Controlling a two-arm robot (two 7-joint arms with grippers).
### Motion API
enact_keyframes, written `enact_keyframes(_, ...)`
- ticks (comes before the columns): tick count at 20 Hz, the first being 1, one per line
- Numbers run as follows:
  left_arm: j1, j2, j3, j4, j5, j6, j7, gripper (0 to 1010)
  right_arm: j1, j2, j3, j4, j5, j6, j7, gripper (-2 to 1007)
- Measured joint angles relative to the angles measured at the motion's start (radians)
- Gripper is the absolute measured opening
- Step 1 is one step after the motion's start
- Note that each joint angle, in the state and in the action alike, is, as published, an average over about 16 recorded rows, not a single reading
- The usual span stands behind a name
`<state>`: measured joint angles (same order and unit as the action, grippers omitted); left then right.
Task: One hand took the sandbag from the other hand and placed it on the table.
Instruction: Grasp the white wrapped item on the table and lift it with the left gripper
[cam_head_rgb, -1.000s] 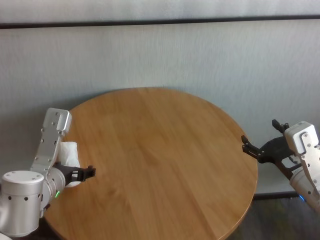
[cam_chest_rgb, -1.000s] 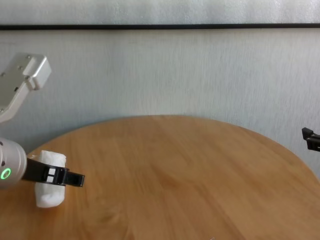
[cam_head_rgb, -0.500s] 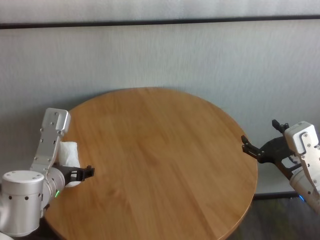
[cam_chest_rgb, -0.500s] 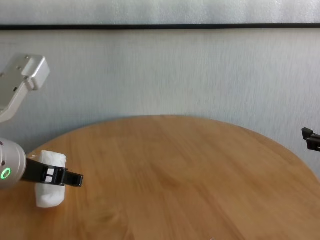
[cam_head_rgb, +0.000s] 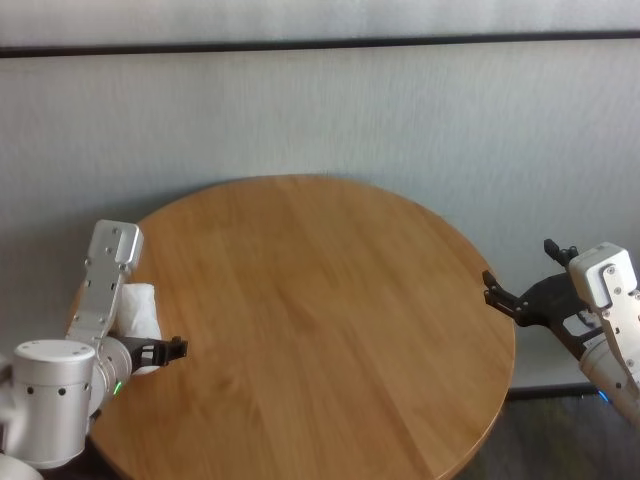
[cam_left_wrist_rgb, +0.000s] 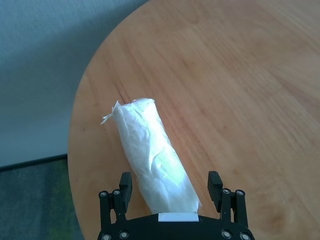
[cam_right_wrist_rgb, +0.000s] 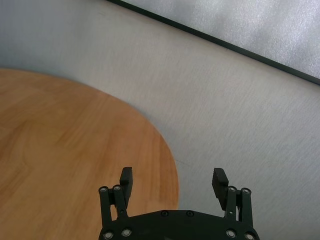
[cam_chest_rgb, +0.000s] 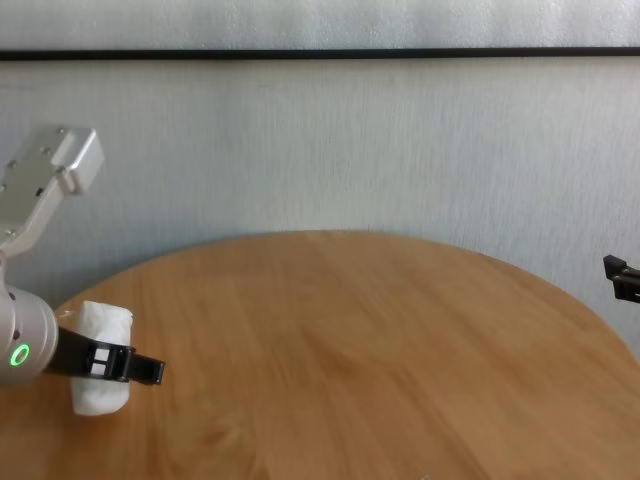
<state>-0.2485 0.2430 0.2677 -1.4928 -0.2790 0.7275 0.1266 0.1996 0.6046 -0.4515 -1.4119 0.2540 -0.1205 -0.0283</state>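
The white crinkled sandbag (cam_head_rgb: 139, 304) lies on the round wooden table (cam_head_rgb: 320, 300) near its left edge; it also shows in the chest view (cam_chest_rgb: 103, 322) and the left wrist view (cam_left_wrist_rgb: 150, 150). My left gripper (cam_head_rgb: 172, 349), green-ringed, is open. Its fingers (cam_left_wrist_rgb: 125, 182) straddle the bag's near end with a gap on each side. It also shows in the chest view (cam_chest_rgb: 148, 370). My right gripper (cam_head_rgb: 518, 270), blue-ringed, hangs open and empty just off the table's right edge; it also shows in the right wrist view (cam_right_wrist_rgb: 173, 177).
A grey wall (cam_head_rgb: 320, 110) with a dark strip runs behind the table. Dark floor (cam_left_wrist_rgb: 35, 200) shows past the table's left edge. One right fingertip (cam_chest_rgb: 620, 278) shows at the chest view's right border.
My left gripper has slid slightly back and down along the sandbag. The sandbag and the right arm have not moved.
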Motion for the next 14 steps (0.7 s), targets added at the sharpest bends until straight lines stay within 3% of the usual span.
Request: enact_keyframes(14,-0.036,-0.018,-0.008,0.067,0.042,-0.009,-0.007,1000,0.0,0.0,0.0,0.0,0.0,0.0,0.0,1005)
